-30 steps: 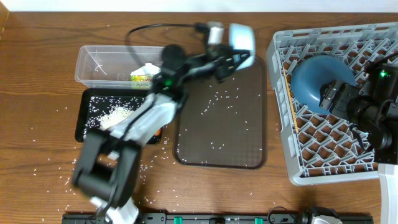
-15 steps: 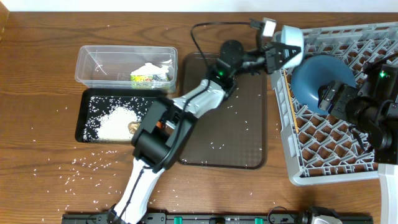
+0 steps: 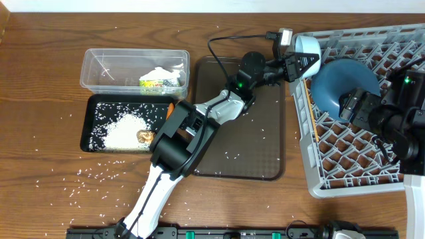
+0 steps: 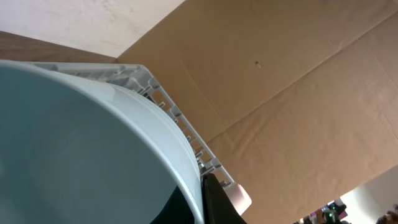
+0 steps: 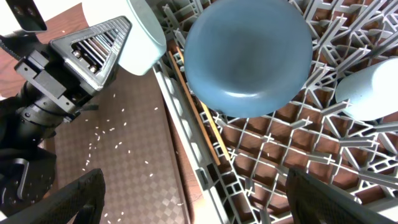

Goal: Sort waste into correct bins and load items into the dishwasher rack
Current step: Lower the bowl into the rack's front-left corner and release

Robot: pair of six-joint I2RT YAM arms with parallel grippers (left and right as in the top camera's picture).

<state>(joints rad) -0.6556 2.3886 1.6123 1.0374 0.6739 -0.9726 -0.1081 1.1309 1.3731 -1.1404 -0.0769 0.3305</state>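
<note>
My left gripper is shut on the rim of the white bowl and holds it tilted over the top left corner of the light-grey dishwasher rack. In the left wrist view the bowl fills the left part of the frame, with a black finger on its rim. The big blue plate stands in the rack, thin wooden chopsticks lie beside it, and a white cup sits farther in. My right gripper is open and empty above the rack, over the plate's lower right edge.
The clear tub holds the yellow-green wrapper. The black tray holds rice, a brown lump and the carrot. The brown serving tray lies in the middle. Rice grains dot the table.
My left arm has swung right with the white bowl, from above the serving tray's far edge to the rack's top left corner. The right arm has stayed still.
</note>
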